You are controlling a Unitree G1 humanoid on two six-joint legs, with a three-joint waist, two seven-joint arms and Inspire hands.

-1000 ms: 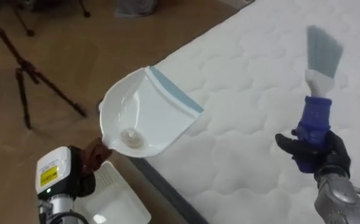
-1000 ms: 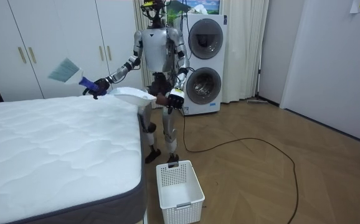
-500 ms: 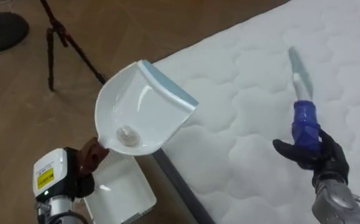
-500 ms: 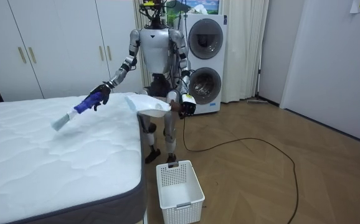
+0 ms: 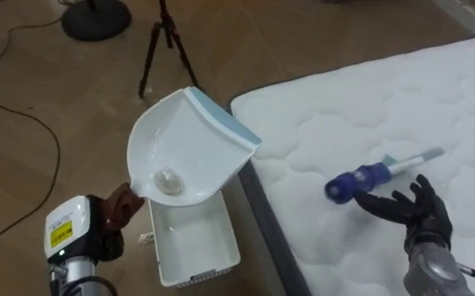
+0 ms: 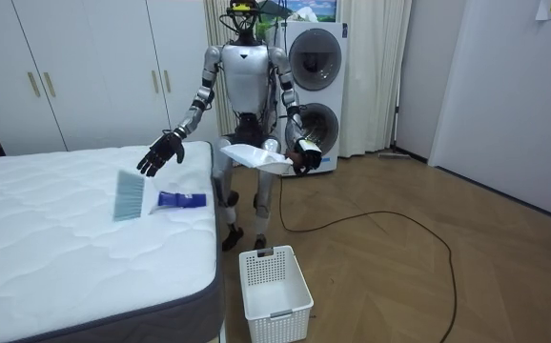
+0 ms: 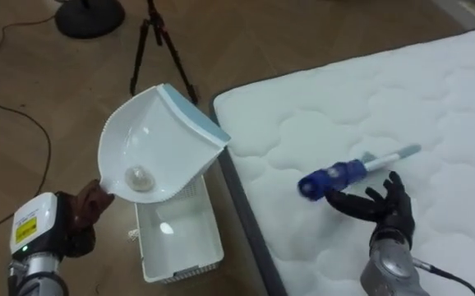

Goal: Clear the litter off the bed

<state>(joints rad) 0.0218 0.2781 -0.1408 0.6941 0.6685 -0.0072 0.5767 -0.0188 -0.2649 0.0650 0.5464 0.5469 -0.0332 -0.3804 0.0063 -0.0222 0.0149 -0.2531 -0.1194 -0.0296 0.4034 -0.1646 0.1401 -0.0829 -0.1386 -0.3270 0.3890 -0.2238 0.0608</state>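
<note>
A white dustpan (image 5: 190, 148) with a pale blue lip hangs tilted beside the mattress corner, above a white basket (image 5: 195, 248). My left hand (image 5: 119, 207) is shut on its handle. A small pale lump (image 5: 168, 180) sits in the pan's bottom. The brush (image 5: 367, 174), with a blue handle and pale bristles, lies on the white quilted mattress (image 5: 344, 107). My right hand (image 5: 412, 210) hovers open just beside the handle, apart from it. In the room view I stand at the bed's corner, with the brush (image 6: 154, 200) near the mattress edge and the dustpan (image 6: 256, 155) held out over the floor.
A tripod (image 5: 162, 43) and a round stand base (image 5: 98, 16) stand on the wooden floor beyond the dustpan. A cable (image 5: 24, 107) trails across the floor. Stacked washing machines (image 6: 311, 95) and white wardrobes (image 6: 85, 67) line the wall behind me.
My right hand has opened and let go of the brush, which swung down from upright onto the mattress. My body turned, carrying the dustpan off the bed to above the basket.
</note>
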